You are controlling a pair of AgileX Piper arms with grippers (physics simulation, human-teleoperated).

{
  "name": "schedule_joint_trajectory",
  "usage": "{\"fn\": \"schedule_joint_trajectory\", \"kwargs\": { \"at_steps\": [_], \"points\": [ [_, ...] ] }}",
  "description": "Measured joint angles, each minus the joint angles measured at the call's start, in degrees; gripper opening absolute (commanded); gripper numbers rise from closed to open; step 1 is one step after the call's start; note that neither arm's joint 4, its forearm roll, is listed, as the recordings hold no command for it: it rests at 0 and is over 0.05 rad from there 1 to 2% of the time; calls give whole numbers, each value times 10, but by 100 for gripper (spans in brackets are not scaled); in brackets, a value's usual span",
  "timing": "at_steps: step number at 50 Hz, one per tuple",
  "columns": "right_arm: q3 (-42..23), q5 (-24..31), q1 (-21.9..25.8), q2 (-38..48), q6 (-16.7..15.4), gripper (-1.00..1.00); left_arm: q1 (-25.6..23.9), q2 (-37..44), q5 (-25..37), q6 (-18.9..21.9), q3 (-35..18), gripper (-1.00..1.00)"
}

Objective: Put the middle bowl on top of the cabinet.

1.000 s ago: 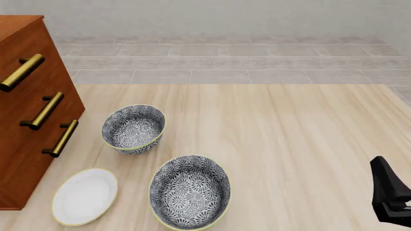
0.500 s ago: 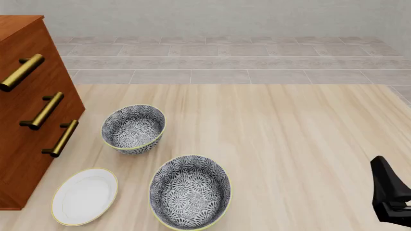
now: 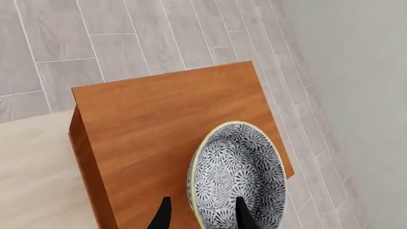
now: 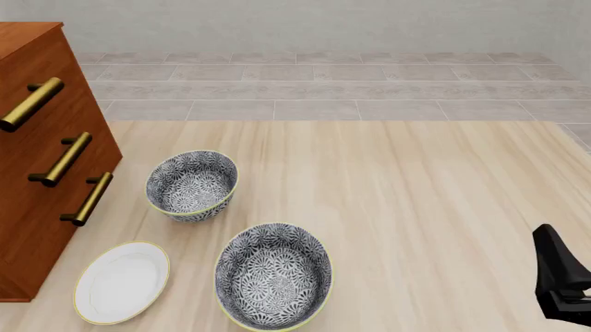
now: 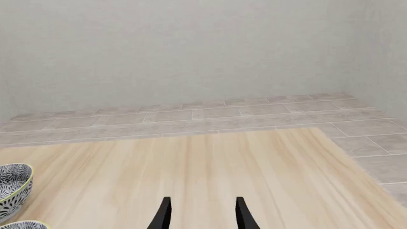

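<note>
The left end effector [image 3: 200, 214] is open around the near rim of the deep round bowl with the dark grey-and-white floral pattern and pale yellow rim [image 3: 237, 174], one dark fingertip [image 3: 163, 215] outside the wall and the other inside the bowl. Directly ahead of and under that end effector lies the flat top of the tall reddish-brown wooden cabinet [image 3: 159, 119], and the bowl sits over the part of that top nearest the pale wall. In the front view this arm and its bowl are out of frame; only the cabinet's front with three brass bar handles [image 4: 69, 159] shows at the left edge. The right end effector [image 5: 200, 214] is spread, with nothing between its two dark fingers, held low over bare light wooden desk [image 4: 416, 207]. Well off to its side stand two look-alike floral bowls, a farther one [image 4: 192, 185] and a nearer, larger-looking one [image 4: 273, 274], and a flat white plate with a yellow rim [image 4: 122, 281] lies beside the cabinet's foot.
</note>
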Motion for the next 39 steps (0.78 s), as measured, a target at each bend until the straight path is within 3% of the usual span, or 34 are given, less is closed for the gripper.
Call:
{"fn": "schedule_joint_trajectory", "kwargs": {
  "at_steps": [39],
  "points": [
    [-1,2,0,0,-1,100,14,-36,-5,-5,-39,100]
  ]
}}
